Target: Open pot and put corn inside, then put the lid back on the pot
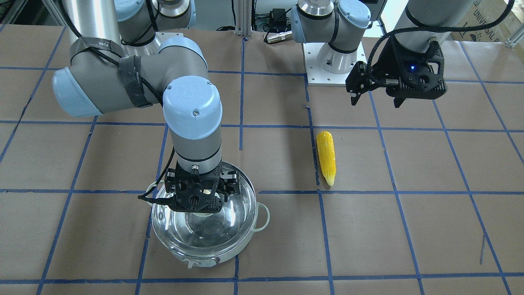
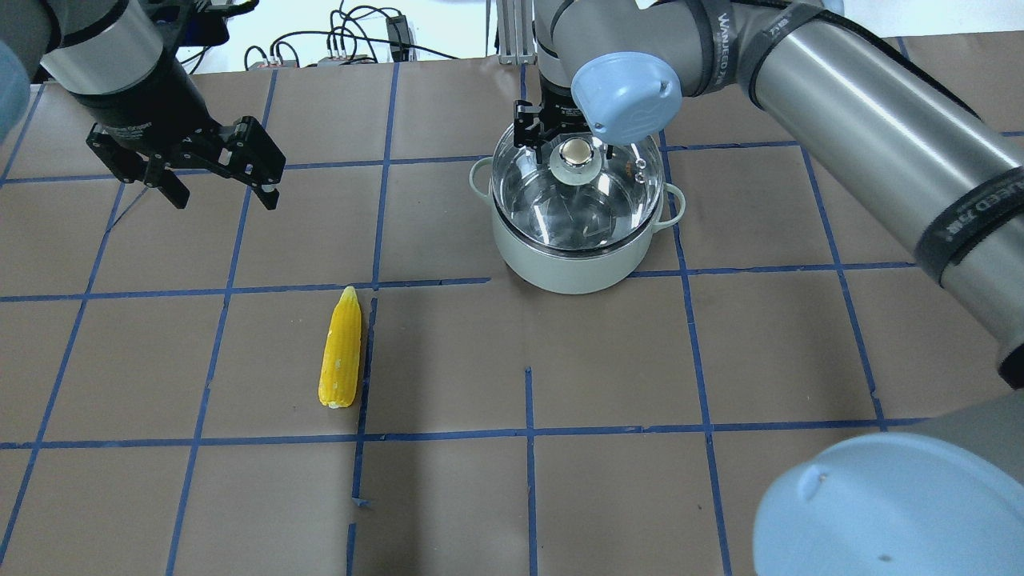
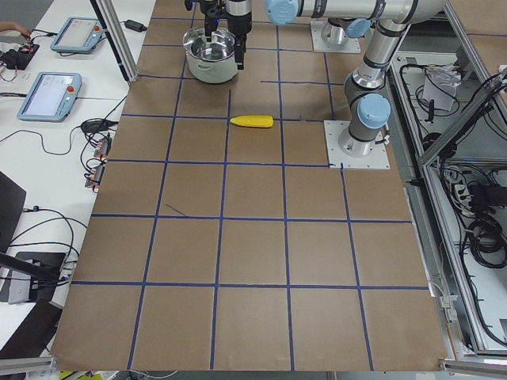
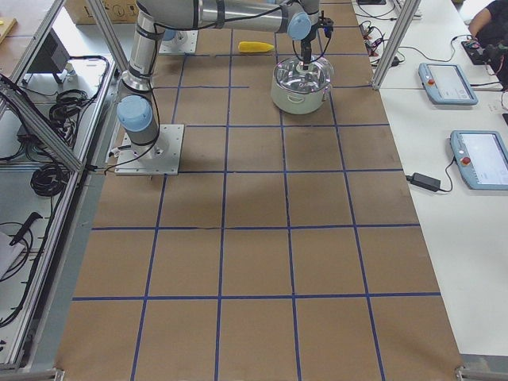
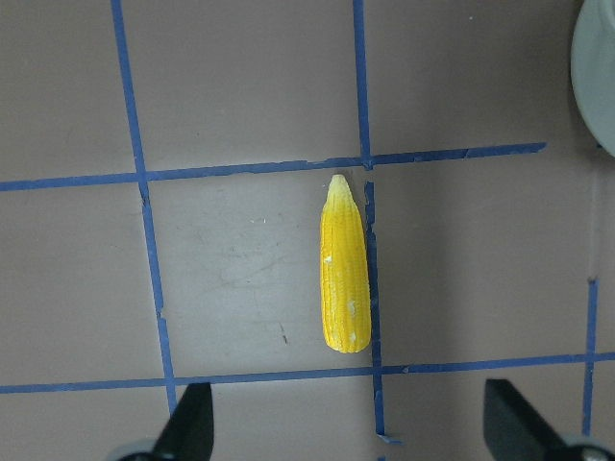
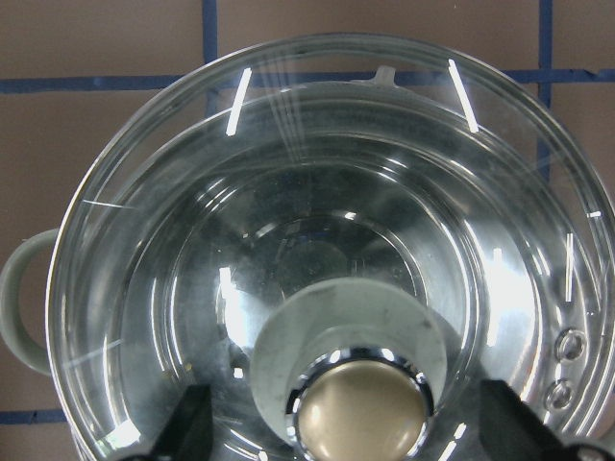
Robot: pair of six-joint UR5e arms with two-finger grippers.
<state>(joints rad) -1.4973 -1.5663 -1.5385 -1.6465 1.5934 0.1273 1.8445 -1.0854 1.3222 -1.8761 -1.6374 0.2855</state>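
The pot (image 2: pixel 572 260) stands on the table with the clear glass lid (image 2: pixel 560 208) on it. My right gripper (image 2: pixel 572 148) is open, with one finger on each side of the lid's knob (image 6: pixel 360 408) and not touching it; in the right wrist view the fingers (image 6: pixel 187 427) stand wide of the knob. The corn (image 2: pixel 340 348) lies flat on the table, apart from the pot, and also shows in the left wrist view (image 5: pixel 344 274). My left gripper (image 2: pixel 224 196) is open and empty, held high above the table behind the corn.
The right arm's elbow (image 1: pixel 123 82) hangs over the table behind the pot (image 1: pixel 213 256). The left arm's base plate (image 1: pixel 333 65) sits at the table's robot side. Blue tape lines grid the brown table. Side benches hold tablets (image 3: pixel 49 95).
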